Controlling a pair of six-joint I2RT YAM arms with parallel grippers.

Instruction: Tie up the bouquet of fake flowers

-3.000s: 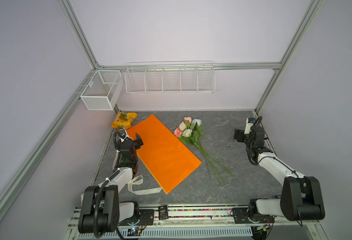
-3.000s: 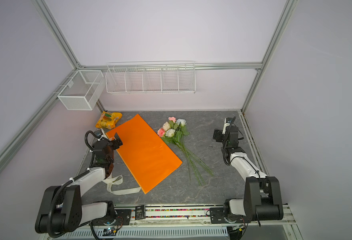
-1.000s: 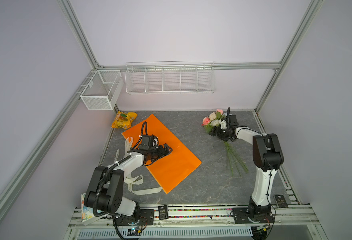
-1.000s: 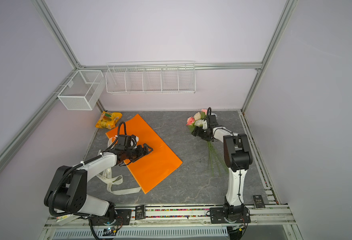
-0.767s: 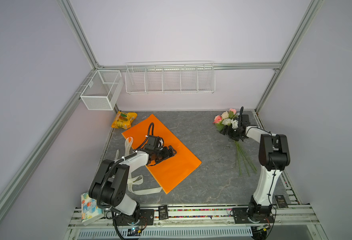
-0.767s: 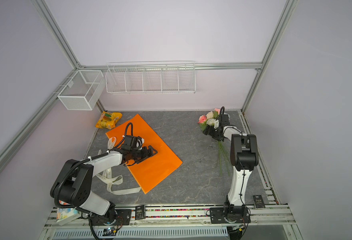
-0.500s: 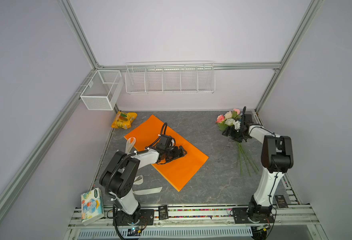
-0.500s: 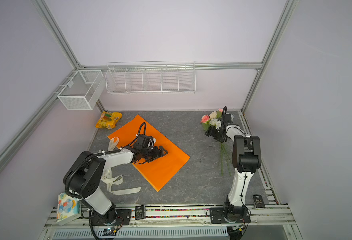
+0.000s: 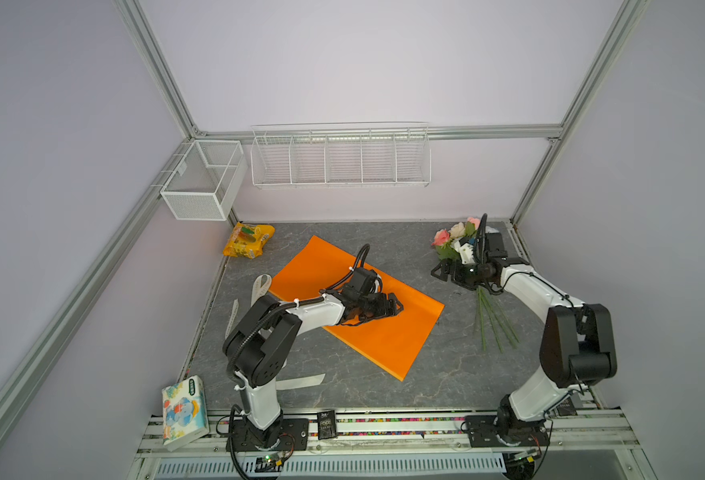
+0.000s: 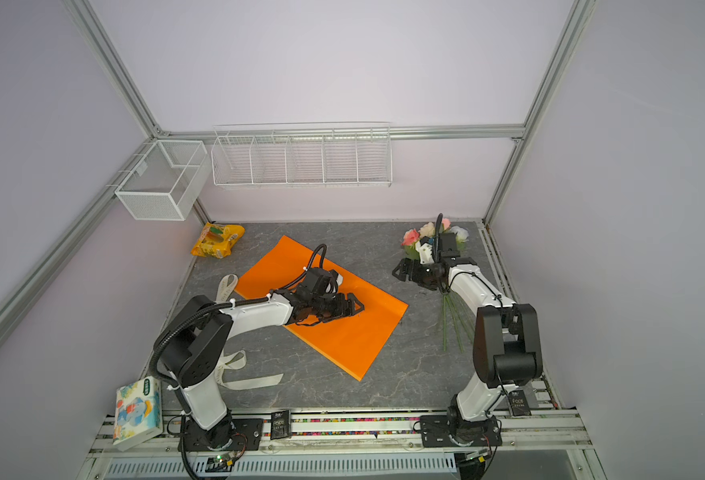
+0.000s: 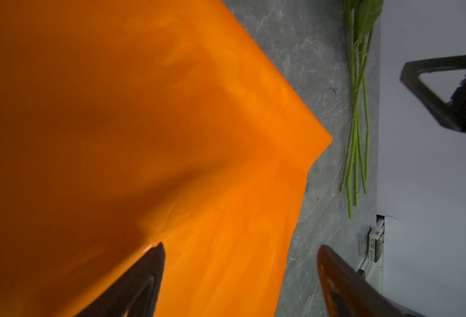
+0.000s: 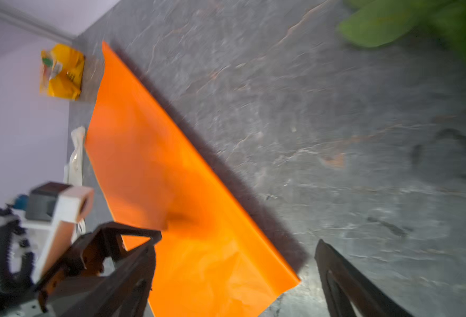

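In both top views the bouquet [image 9: 446,241] [image 10: 415,237] lies well right of the paper [image 9: 388,340] [image 10: 350,340], no longer just beside it. The right claw [image 9: 438,272] [image 10: 398,272], open and empty, has drawn off it toward the paper.

Left wrist: the left claw [image 11: 240,247] is open, one finger [image 11: 144,280] on the paper [image 11: 144,123]; the stems [image 11: 356,131] lie beyond its corner.

Right wrist: jaws wide, paper [image 12: 157,178] ahead.

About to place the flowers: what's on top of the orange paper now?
Only the left gripper, jaws open, low over the middle of the orange paper; the patch beneath it is hidden. The bouquet of fake flowers lies off it, on the table by the right gripper.
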